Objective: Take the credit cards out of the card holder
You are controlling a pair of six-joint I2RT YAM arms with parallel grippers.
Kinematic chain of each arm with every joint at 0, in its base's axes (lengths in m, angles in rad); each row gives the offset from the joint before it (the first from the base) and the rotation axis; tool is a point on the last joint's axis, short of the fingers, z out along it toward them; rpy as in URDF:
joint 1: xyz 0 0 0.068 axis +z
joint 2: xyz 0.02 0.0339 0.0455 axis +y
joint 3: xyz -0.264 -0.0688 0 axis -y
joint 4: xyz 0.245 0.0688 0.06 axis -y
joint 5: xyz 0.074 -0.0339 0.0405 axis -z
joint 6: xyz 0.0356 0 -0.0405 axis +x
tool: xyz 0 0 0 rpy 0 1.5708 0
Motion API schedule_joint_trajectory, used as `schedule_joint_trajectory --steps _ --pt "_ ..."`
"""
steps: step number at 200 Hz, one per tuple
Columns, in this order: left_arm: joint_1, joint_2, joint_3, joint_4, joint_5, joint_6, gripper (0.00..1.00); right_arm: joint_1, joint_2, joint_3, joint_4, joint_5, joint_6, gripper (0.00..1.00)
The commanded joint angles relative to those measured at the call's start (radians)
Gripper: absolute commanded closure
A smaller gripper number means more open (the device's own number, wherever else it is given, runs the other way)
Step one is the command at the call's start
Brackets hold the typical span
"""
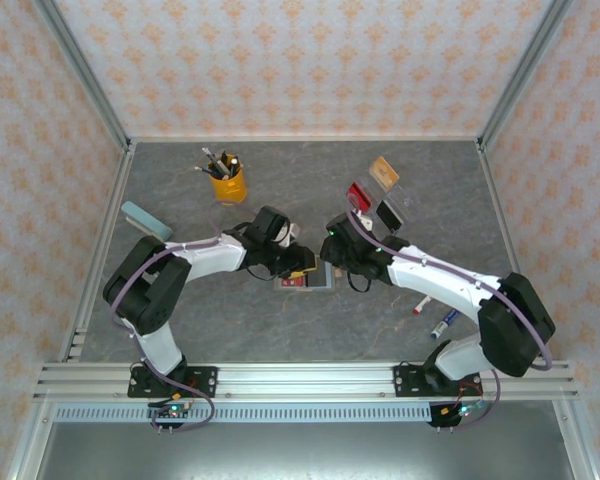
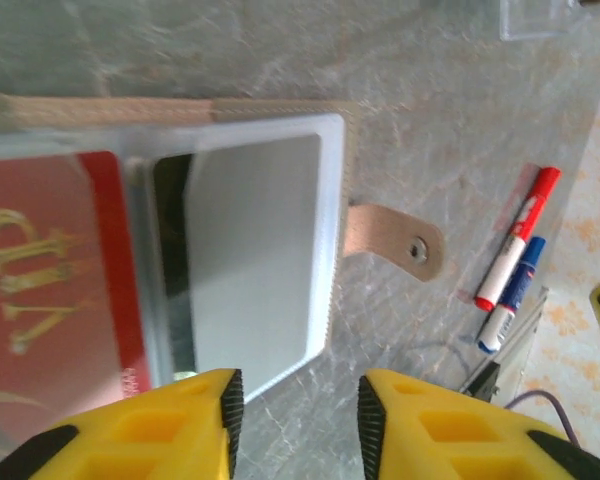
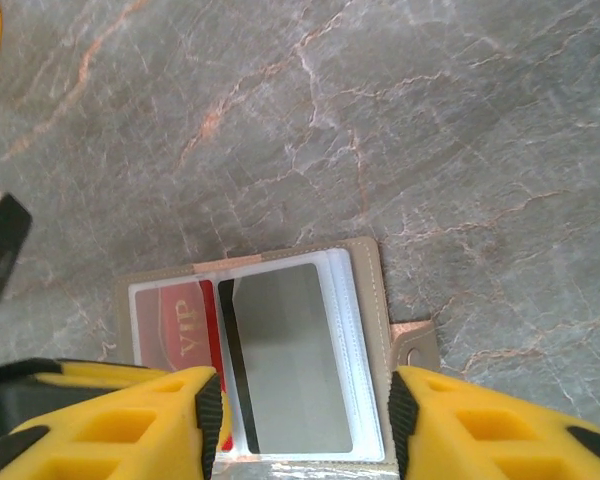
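Left hand point(image 2: 295, 425): jaws parted, nothing between them but bare bench point(image 2: 450, 130). One yellow finger point(image 2: 150, 435) sits over a corner of the card holder point(image 3: 372, 320). Not gripping.

Right hand point(image 3: 302, 425): jaws wide apart and empty, poised above the holder, one finger over its red-card side and the other at its strap-side edge in the wrist camera. Contact with the holder: cannot tell.

Card holder: lies open and flat, roughly mid-bench in the overhead view, with both hands meeting over it. Tan outer rim, clear plastic sleeves inside. A strap point(image 2: 395, 240) with a snap sticks out flat from one side.

Cards in the holder: red VIP card point(image 3: 185, 325) in a sleeve, gold lettering. The black card point(image 3: 227, 350) is just beside it, showing only as a narrow strip past the edge of the top sleeve. That top sleeve looks grey and glossy; whether it holds a card, cannot tell.

Cards out of the holder: tan card point(image 1: 384, 172), second red card point(image 1: 358, 193) and dark card point(image 1: 389, 213), close together at the back right of the bench, well apart from the holder.

Other items:
- Yellow pen cup point(image 1: 228, 185), upright, at the back left of centre.
- Pale blue block point(image 1: 145, 220) near the left edge.
- Red marker point(image 2: 520, 235) and blue marker point(image 2: 510, 295), side by side on the right arm's side.
- Corner of a clear tray point(image 2: 540, 15) at the top of the left wrist view.
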State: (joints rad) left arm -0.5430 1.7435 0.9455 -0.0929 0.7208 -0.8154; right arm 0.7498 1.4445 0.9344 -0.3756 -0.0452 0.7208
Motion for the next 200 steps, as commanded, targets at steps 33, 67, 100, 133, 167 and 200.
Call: schedule_joint_trajectory --steps 33,67,100,133,167,200 --pt "0.040 -0.043 -0.022 -0.032 -0.056 -0.019 0.71 -0.003 0.149 0.062 0.024 -0.139 -0.020 0.71" --pt "0.040 -0.020 -0.013 -0.001 -0.032 -0.037 0.73 -0.003 0.214 0.091 0.000 -0.129 -0.019 0.78" --pt "0.037 0.000 0.002 0.002 -0.024 -0.037 0.74 -0.003 0.255 0.103 -0.032 -0.089 -0.021 0.80" --pt "0.038 0.026 0.001 0.031 -0.001 -0.048 0.74 -0.003 0.285 0.094 -0.034 -0.085 -0.018 0.81" --pt "0.028 0.052 0.019 0.029 0.012 -0.044 0.72 -0.004 0.321 0.091 -0.026 -0.099 -0.021 0.81" --pt "0.026 0.075 0.027 0.024 0.005 -0.039 0.72 -0.007 0.343 0.079 -0.008 -0.123 -0.017 0.81"
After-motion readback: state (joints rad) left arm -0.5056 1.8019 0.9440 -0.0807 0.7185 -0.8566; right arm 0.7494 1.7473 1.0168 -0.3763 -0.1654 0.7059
